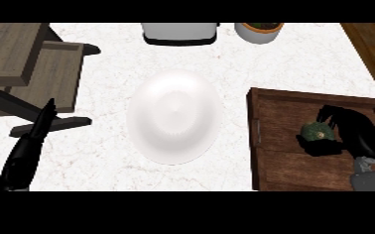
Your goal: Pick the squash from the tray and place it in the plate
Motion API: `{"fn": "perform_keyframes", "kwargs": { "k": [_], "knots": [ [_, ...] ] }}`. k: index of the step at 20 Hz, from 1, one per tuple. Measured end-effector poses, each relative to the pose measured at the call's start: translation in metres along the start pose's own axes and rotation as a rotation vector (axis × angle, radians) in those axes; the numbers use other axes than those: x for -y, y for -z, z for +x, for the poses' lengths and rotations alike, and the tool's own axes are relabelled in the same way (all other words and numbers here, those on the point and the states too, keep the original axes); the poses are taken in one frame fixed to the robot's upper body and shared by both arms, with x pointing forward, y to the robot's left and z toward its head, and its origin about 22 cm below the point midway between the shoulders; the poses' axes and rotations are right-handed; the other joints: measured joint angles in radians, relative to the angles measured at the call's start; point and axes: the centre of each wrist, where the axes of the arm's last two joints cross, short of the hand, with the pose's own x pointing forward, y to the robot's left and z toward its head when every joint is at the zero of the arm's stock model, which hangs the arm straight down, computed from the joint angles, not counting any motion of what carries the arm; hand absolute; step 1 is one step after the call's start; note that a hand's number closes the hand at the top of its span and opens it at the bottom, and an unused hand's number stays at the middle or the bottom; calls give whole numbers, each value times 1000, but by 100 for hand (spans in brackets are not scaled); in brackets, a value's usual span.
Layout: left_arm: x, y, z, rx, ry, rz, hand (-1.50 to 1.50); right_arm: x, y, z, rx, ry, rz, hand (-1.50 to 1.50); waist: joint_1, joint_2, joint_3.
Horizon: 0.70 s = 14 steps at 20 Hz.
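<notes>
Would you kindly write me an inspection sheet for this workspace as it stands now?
Surface: white marbled counter, dark wooden strip at the far right edge.
Job's things: green squash lies on the wooden tray at right; white plate sits mid-counter with nothing on it.
Clutter: white appliance and a white pot at the far edge; grey wooden stand at left.
Hands: right hand over the tray, fingers not yet closed round the squash; left hand open at lower left, resting.
Cables: nothing seen.
Surroundings: nothing seen beyond the counter.
</notes>
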Motion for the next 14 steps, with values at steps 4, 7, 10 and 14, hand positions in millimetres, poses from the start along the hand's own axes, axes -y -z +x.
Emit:
{"fn": "perform_keyframes", "kwargs": {
  "k": [4, 7, 10, 14],
  "knots": [
    [-1, 0, 2, 2, 3, 7, 0, 21, -10, 14, 42, -5, -160, 150, -4, 1, 2],
    [-1, -1, 0, -3, 4, 9, 0, 40, -23, 31, 124, 20, -274, 150, -8, -1, 2],
    [-1, -4, -2, -6, 2, 10, 0, 57, -41, 53, 240, 67, -346, 150, -10, -2, 2],
    [-3, -1, -1, 0, 4, 3, 0, 71, -66, 91, 384, 146, -352, 150, -5, 0, 2]
  ]
}}
